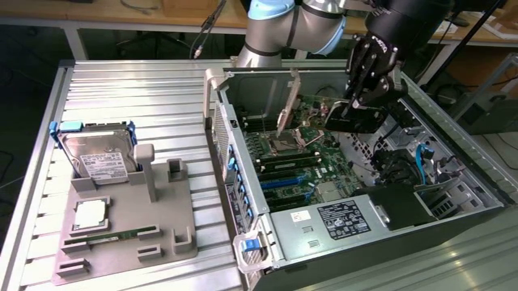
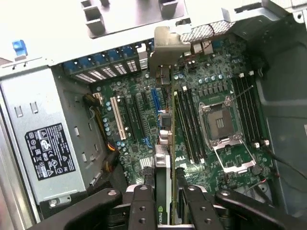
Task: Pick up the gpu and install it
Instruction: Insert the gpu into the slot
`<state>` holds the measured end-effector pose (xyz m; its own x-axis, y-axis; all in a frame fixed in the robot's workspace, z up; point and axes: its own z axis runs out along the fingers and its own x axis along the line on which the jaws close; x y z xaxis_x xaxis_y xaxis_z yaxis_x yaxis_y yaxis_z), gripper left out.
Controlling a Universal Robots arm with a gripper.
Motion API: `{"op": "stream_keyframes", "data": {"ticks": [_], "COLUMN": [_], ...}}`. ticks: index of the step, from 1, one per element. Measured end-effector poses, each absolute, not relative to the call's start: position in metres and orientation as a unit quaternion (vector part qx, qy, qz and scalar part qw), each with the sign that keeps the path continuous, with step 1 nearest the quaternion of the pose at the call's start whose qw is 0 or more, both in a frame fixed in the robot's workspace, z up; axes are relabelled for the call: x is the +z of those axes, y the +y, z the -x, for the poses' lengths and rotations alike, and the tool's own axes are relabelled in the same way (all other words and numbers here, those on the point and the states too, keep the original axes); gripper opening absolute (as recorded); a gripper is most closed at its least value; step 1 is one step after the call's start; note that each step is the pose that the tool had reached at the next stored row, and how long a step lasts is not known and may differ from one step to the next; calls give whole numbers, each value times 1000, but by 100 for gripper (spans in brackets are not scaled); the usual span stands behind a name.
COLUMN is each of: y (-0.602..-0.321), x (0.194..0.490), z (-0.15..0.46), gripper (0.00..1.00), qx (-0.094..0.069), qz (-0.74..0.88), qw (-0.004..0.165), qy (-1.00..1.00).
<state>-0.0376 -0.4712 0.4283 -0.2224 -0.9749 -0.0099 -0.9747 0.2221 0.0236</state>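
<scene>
Gpu, gripped on edge by the gripper, runs lengthwise above the motherboard, bracket leading.

Slatted table: computer case, grey tray

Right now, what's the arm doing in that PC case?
The arm's gripper is clamped on the gpu, holding it on edge inside the open case, above the motherboard. The card's silver bracket is short of the rear slot openings, so it doesn't look seated yet. On the gray tray at the exterior view's left, the hard drive and memory stick sit in their holders.
</scene>
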Motion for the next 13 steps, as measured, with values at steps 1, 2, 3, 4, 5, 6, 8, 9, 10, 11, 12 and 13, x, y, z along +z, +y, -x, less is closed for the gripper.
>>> {"op": "stream_keyframes", "data": {"ticks": [1,2,3,4,5,6,8,9,10,11,12,13], "y": [-471,-471,-471,-471,-471,-471,-471,-471,-471,-471,-471,-470], "x": [428,428,428,428,428,428,428,428,427,425,423,421], "z": [38,38,38,38,38,38,37,37,37,37,37,37], "gripper": [27,27,27,27,27,27,27,27,27,27,27,27], "qx": [-12,-12,-12,-12,-12,-12,-12,-12,-12,-11,-11,-11], "qz": [-634,-642,-650,-656,-666,-671,-671,-671,-672,-674,-676,-677], "qw": [4,4,4,4,4,4,4,4,4,4,3,3], "qy": [-773,-767,-760,-754,-746,-742,-742,-742,-741,-739,-737,-736]}}
